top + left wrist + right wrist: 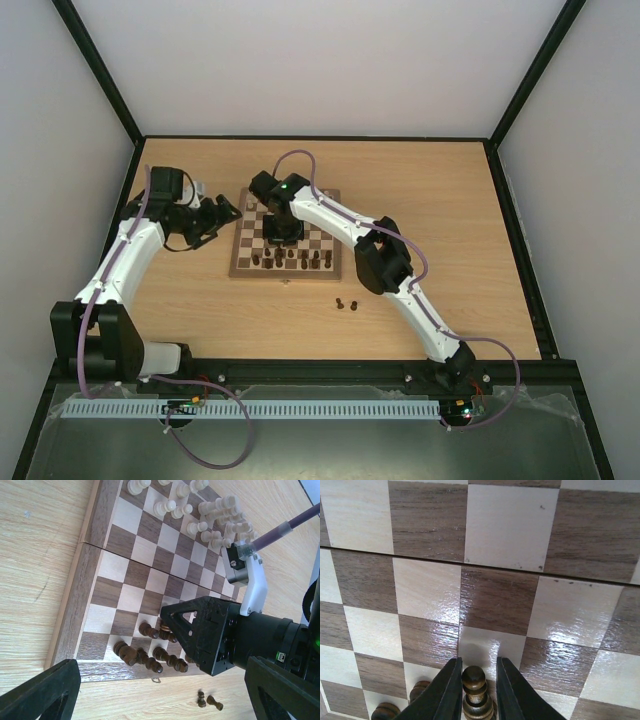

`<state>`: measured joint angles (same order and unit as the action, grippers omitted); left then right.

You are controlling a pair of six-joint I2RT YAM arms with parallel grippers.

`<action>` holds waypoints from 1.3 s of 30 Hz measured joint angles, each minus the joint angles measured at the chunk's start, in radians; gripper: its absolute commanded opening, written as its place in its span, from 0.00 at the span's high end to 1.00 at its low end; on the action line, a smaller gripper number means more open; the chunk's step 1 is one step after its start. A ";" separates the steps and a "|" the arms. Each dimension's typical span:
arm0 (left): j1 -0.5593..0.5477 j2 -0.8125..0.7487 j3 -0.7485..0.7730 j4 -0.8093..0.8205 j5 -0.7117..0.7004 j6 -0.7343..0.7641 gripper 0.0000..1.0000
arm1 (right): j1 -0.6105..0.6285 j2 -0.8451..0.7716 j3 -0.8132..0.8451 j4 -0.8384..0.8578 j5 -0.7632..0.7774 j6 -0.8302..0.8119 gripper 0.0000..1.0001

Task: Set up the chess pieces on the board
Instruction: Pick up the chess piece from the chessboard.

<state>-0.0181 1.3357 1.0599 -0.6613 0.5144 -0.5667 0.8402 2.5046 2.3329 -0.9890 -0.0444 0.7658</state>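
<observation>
While left pincer [160, 680] hangs spread, right pincer [478, 662] pinching dark pawn [474, 692], above board [495, 595].

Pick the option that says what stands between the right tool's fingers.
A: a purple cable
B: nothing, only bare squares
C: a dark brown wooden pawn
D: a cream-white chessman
C: in the right wrist view a small dark brown wooden pawn with a round head stands between the two black fingers of the right tool, over the checkered wooden chessboard.
</observation>
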 measured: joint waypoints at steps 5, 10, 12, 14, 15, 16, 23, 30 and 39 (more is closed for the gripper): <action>0.004 0.000 0.000 0.002 0.002 0.003 0.08 | 0.000 0.002 0.000 0.000 0.000 -0.002 0.82; 0.008 0.000 -0.001 0.004 0.005 0.007 0.08 | 0.000 0.002 0.000 0.000 0.000 -0.002 0.84; 0.009 0.000 -0.001 0.004 0.006 0.007 0.08 | 0.000 0.002 0.000 0.000 0.000 -0.002 0.85; 0.010 0.000 -0.001 0.004 0.008 0.009 0.08 | 0.000 0.003 0.002 0.000 -0.001 -0.002 0.85; 0.011 0.000 -0.001 0.005 0.009 0.010 0.09 | 0.000 0.004 0.003 0.001 -0.001 -0.001 0.85; 0.012 0.000 -0.001 0.004 0.009 0.010 0.09 | 0.000 0.005 0.004 0.001 -0.002 0.000 0.85; 0.013 0.000 -0.001 0.004 0.010 0.010 0.09 | -0.013 0.009 0.011 0.004 -0.007 0.006 0.85; 0.013 0.000 -0.001 0.004 0.010 0.010 0.10 | -0.048 0.010 0.014 0.012 -0.006 0.006 0.85; 0.013 0.000 -0.001 0.005 0.010 0.010 0.10 | -0.077 0.010 0.015 0.022 0.001 0.006 0.85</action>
<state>-0.0051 1.3357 1.0588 -0.6567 0.5240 -0.5564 0.7628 2.5149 2.3482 -0.9672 -0.0433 0.7715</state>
